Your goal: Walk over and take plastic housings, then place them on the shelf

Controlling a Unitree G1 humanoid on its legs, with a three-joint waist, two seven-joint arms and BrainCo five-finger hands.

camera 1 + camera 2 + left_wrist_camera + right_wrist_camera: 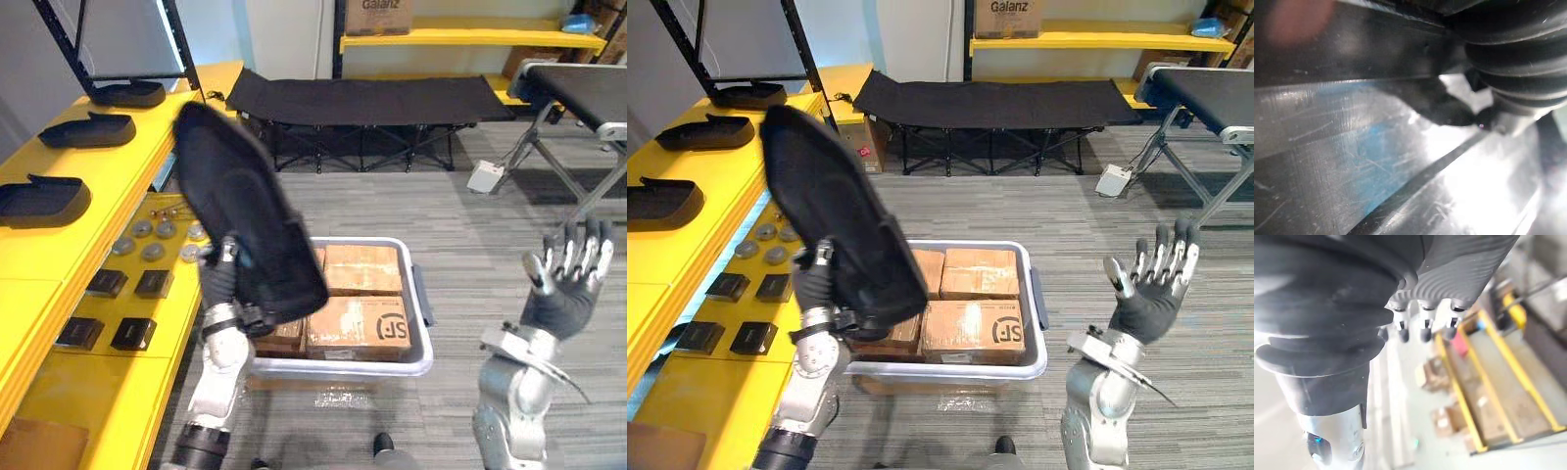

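One black plastic housing (245,211), elongated: the left hand (223,289) is holding it up at a tilt, fingers curling round its lower end, above the near left corner of a grey tote (416,357) carrying cardboard boxes (361,328). The right hand (566,284) is hanging raised over the floor, well apart, fingers spreading straight and gripping nothing. Three more housings (43,199) are lying in a row along the top tier of the yellow shelf (59,255).
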